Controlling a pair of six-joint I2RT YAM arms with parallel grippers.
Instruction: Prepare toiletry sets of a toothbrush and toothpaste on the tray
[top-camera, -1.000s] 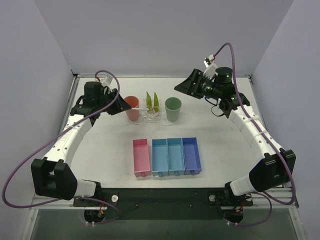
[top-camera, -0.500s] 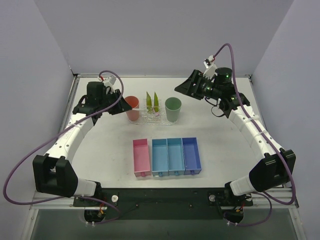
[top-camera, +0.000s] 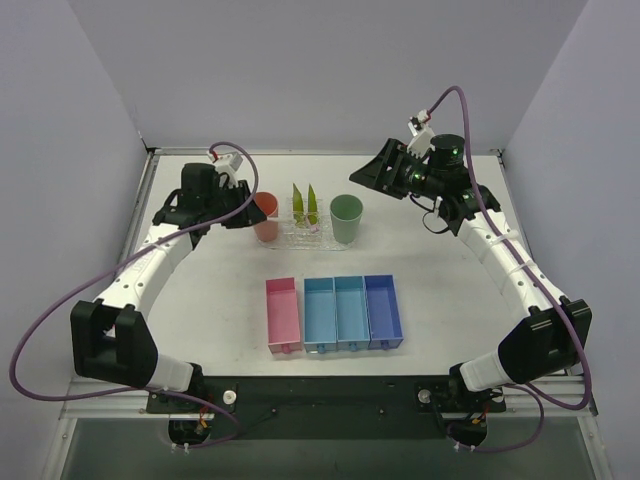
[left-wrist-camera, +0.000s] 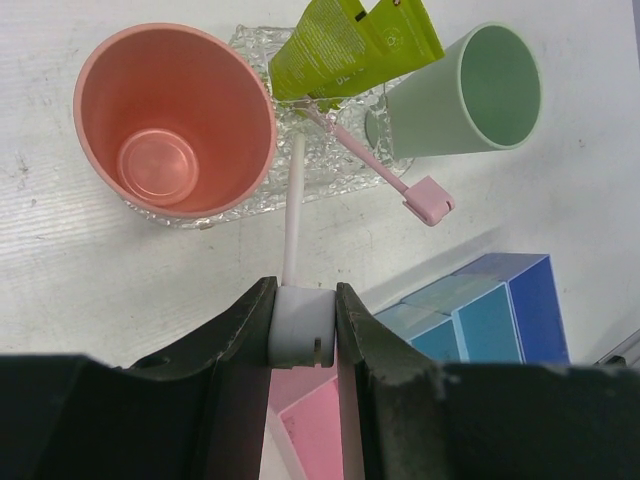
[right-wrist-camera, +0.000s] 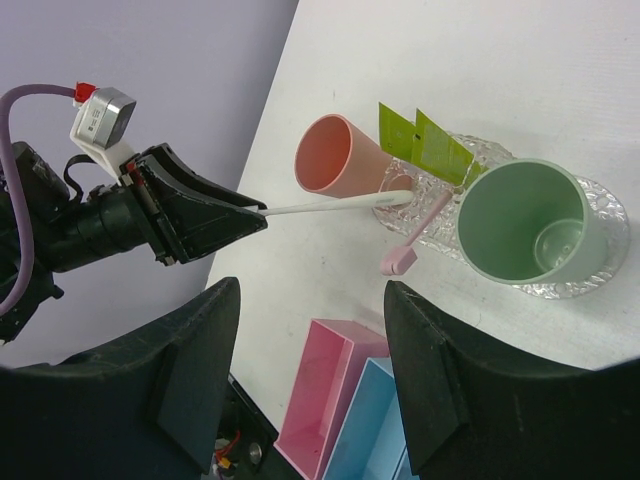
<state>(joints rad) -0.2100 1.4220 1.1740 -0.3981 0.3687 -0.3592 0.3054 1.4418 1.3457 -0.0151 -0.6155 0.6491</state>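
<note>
With the left gripper (left-wrist-camera: 300, 300) clamped on a toothbrush (left-wrist-camera: 293, 200) (right gripper (right-wrist-camera: 312, 300) wide, empty), we reckon lowering it onto the tray (left-wrist-camera: 180, 215) comes next.

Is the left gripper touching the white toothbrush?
Touching. The left wrist view shows the left gripper pinching the toothbrush by its white end.

The tray (left-wrist-camera: 330, 175) is being crowded: the pink cup (top-camera: 264, 215) is standing at its left end, the green cup (top-camera: 346, 218) at its right end, and two toothpaste tubes (top-camera: 305, 204) upright between them. The gap beside the pink cup is being taken up by the held toothbrush (left-wrist-camera: 293, 200) in the left gripper (left-wrist-camera: 303, 290). The front rim is being crossed by a second toothbrush (left-wrist-camera: 365, 153). The near-side approach is being narrowed by the bins (top-camera: 334, 313). Bare table (top-camera: 450, 270) is being left open to the right.
</note>
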